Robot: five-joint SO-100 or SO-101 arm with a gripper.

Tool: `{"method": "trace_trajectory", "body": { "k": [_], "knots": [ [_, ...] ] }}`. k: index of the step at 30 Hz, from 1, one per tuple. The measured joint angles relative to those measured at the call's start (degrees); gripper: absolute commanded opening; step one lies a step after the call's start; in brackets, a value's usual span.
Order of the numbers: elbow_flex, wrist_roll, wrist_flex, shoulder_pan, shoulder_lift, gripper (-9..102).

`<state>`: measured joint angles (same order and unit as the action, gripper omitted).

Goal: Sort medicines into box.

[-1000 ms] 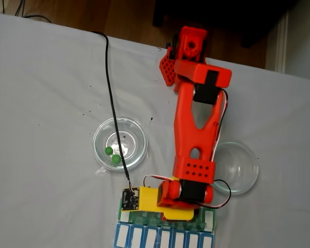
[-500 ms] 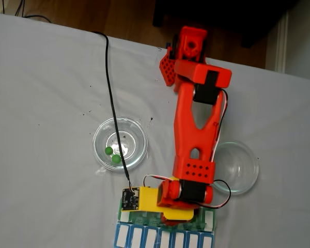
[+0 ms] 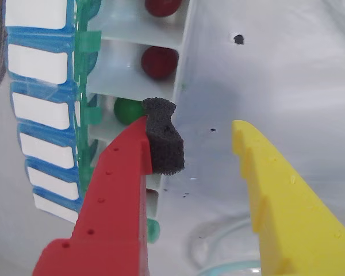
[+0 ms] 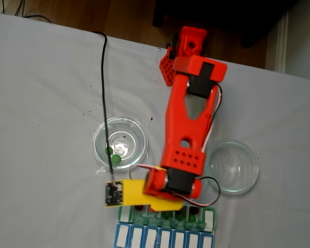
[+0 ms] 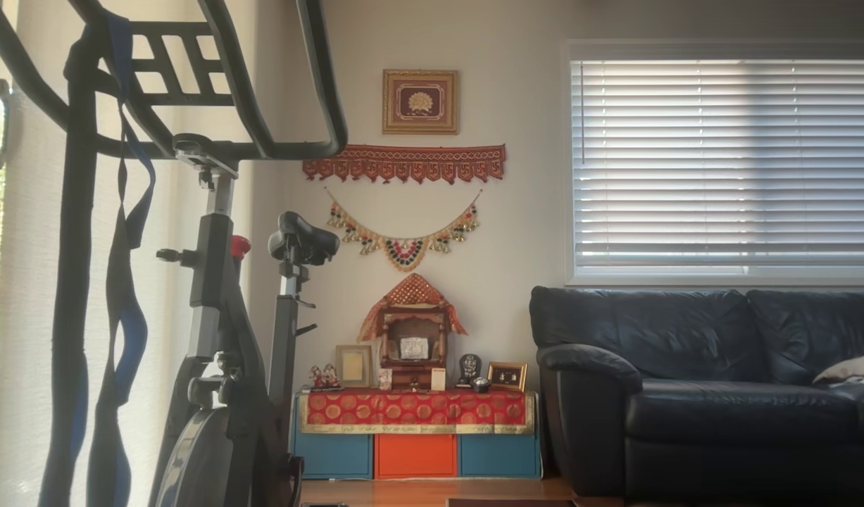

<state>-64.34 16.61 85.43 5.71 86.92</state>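
Since the earlier frame the arm had swung left off the box [image 4: 209,219]; gripper [image 3: 190,135] hung wide open, empty, beside its green row; risk: foam pad clipping a compartment wall. Counted: two green medicines in the left dish [image 4: 120,143]; right dish [image 4: 232,167] empty; wrist view showed two red, one green filed.

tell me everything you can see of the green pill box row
The box is a flat green translucent row of small open compartments lying on the white cloth, against a blue row on its far side from the arm. In the wrist view white dividers separate cells holding red balls and a green ball. The open gripper hovers just off its edge.
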Motion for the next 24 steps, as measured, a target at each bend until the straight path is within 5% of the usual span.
{"method": "trace_trajectory", "body": {
  "k": [15, 24],
  "knots": [
    [-13.18, 7.56, 2.64, 15.47, 13.27, 1],
    [-24.96, 2.46, -5.80, 21.36, 13.97, 1]
  ]
}}
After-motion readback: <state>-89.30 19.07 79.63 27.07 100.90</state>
